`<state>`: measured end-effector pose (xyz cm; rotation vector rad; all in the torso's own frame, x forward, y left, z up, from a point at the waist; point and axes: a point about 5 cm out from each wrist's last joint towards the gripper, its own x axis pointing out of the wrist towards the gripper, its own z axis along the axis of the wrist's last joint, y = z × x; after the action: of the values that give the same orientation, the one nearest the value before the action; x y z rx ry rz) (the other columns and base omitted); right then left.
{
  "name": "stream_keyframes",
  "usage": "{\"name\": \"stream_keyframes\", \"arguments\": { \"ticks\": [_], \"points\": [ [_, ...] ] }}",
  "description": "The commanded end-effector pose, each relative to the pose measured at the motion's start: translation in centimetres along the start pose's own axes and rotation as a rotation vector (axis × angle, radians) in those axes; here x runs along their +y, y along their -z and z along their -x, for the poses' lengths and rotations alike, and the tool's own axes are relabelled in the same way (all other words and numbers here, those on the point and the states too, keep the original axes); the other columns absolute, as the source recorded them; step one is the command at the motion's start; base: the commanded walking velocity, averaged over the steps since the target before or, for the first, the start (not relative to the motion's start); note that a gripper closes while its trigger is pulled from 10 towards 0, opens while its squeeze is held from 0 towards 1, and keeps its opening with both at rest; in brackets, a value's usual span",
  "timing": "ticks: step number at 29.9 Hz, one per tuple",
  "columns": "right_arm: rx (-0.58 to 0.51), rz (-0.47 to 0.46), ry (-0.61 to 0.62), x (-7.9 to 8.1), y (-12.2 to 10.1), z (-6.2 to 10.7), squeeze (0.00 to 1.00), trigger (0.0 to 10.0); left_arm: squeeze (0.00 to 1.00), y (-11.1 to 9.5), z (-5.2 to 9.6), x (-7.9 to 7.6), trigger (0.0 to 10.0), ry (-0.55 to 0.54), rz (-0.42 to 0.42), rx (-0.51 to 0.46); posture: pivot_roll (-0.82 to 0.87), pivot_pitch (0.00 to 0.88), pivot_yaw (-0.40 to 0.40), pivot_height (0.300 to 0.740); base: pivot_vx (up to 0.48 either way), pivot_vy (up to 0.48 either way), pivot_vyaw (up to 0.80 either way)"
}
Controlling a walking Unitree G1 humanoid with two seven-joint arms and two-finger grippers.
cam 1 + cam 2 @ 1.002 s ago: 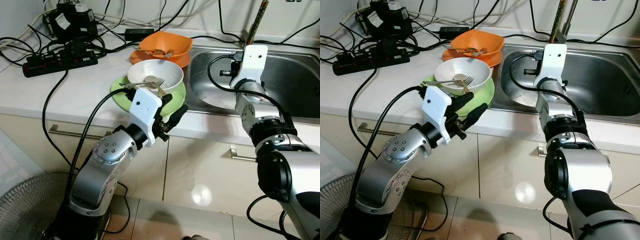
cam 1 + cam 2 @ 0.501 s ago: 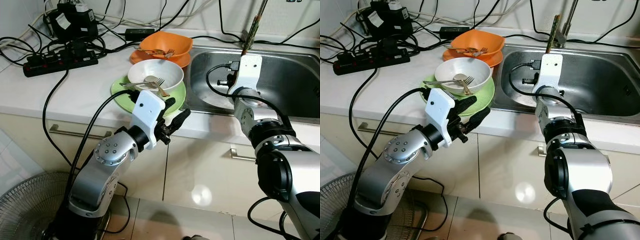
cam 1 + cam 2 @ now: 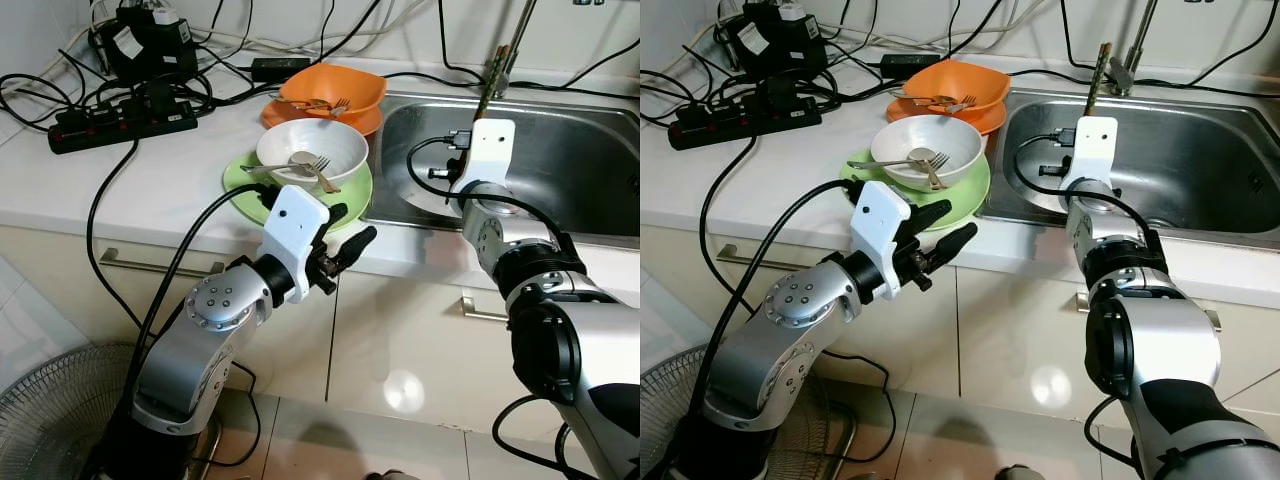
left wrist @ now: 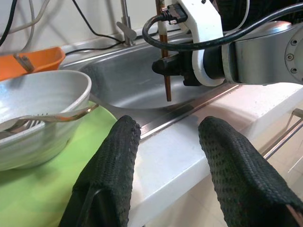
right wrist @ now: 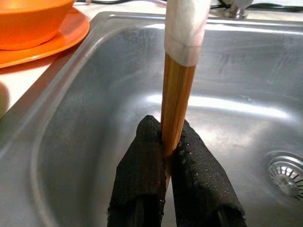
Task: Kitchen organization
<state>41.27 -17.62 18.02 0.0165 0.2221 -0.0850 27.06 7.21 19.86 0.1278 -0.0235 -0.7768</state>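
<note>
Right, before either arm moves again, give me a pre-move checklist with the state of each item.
1. Right gripper grip on the chopsticks: ok, fingers shut tight around them.
2. Chopsticks over the sink, not the counter: ok, held upright above the basin.
3. Left gripper free to grasp: ok, open and holding nothing.
4. Left gripper position: ok, at the counter's front edge beside the green plate, not touching it.
5. White bowl stable on the green plate: ok, seated, with fork and spoon lying inside.
6. How low the chopstick tips sit in the sink: cannot tell.
</note>
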Motion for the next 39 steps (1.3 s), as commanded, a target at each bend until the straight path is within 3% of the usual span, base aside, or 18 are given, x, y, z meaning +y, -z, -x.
{"name": "stream_keyframes", "arguments": {
  "ticks": [1,26,27,28,29,31,34,35,38,39],
  "points": [
    [0.043,-0.015,-0.005,0.1,0.9,0.0,0.00,10.0,0.00,-0.4,0.1,-0.3,10.0,0.025,-0.009,-0.002,0.06,0.015,-0.011,0.732,0.000,0.000,0.00],
    [0.132,-0.031,-0.005,0.1,3.2,0.3,0.00,10.0,0.00,-0.3,0.3,-0.7,10.0,0.038,-0.007,0.012,0.07,0.022,-0.015,0.732,0.000,0.000,0.00],
    [0.133,-0.032,-0.006,0.2,3.2,0.3,0.06,10.0,0.00,-0.3,0.3,-0.6,10.0,0.037,-0.007,0.013,0.07,0.024,-0.016,0.732,0.000,0.000,0.00],
    [0.134,-0.033,-0.006,0.2,3.2,0.3,0.42,10.0,0.00,-0.3,0.3,-0.6,10.0,0.035,-0.007,0.013,0.07,0.024,-0.017,0.732,0.000,0.000,0.00],
    [0.135,-0.034,-0.006,0.2,3.3,0.3,0.96,10.0,0.00,-0.3,0.3,-0.6,10.0,0.033,-0.006,0.014,0.08,0.026,-0.017,0.732,0.000,0.000,0.00],
    [0.135,-0.034,-0.007,0.2,3.3,0.3,1.00,10.0,0.00,-0.2,0.3,-0.6,10.0,0.032,-0.006,0.015,0.08,0.026,-0.018,0.732,0.000,0.000,0.00],
    [0.135,-0.029,-0.008,0.3,3.3,0.3,1.00,10.0,0.00,-0.2,0.3,-0.6,10.0,0.032,-0.006,0.015,0.07,0.027,-0.018,0.732,0.000,0.000,0.00],
    [0.134,-0.026,-0.007,0.3,3.2,0.3,0.00,10.0,0.00,-0.3,0.3,-0.6,10.0,0.031,-0.006,0.015,0.07,0.026,-0.018,0.732,0.000,0.000,0.00],
    [0.129,-0.023,-0.006,0.2,3.1,0.3,0.00,10.0,0.00,-0.3,0.3,-0.6,10.0,0.030,-0.005,0.014,0.07,0.026,-0.018,0.732,0.000,0.000,0.00],
    [0.124,-0.027,-0.002,0.2,2.9,0.2,0.29,10.0,0.00,-0.3,0.3,-0.5,10.0,0.030,-0.006,0.014,0.07,0.023,-0.019,0.732,0.000,0.000,0.00]
  ]
}}
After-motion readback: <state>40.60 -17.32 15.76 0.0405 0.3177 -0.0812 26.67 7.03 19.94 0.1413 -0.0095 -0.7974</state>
